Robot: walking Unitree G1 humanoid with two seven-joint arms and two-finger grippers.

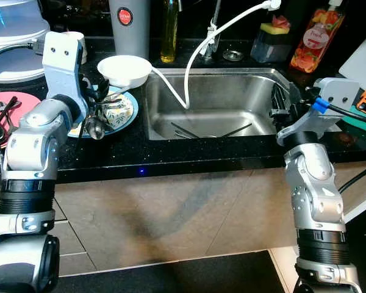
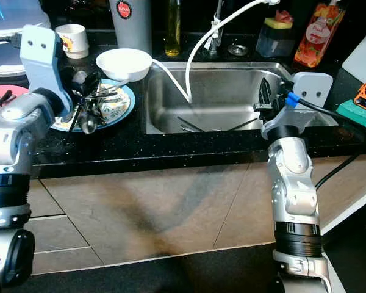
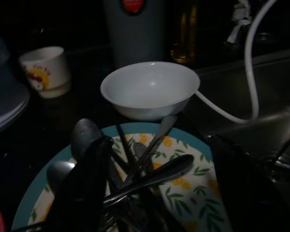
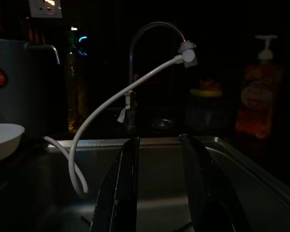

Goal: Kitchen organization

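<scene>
The left gripper [image 3: 150, 193] hovers over the patterned plate [image 1: 127, 113], fingers [image 3: 82, 188] spread apart around the heaped cutlery [image 3: 145, 176], grasping nothing yet; the white bowl [image 3: 150, 89] sits just beyond. Clearing cutlery seems the step in hand. Next, those fingers should clench on one handle. The right gripper [image 4: 159, 193] waits released at the sink [image 1: 232, 97] rim, empty.

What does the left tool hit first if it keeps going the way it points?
Most likely the pile of spoons on the patterned plate, right ahead of the left tool. The white bowl sits beyond.
</scene>
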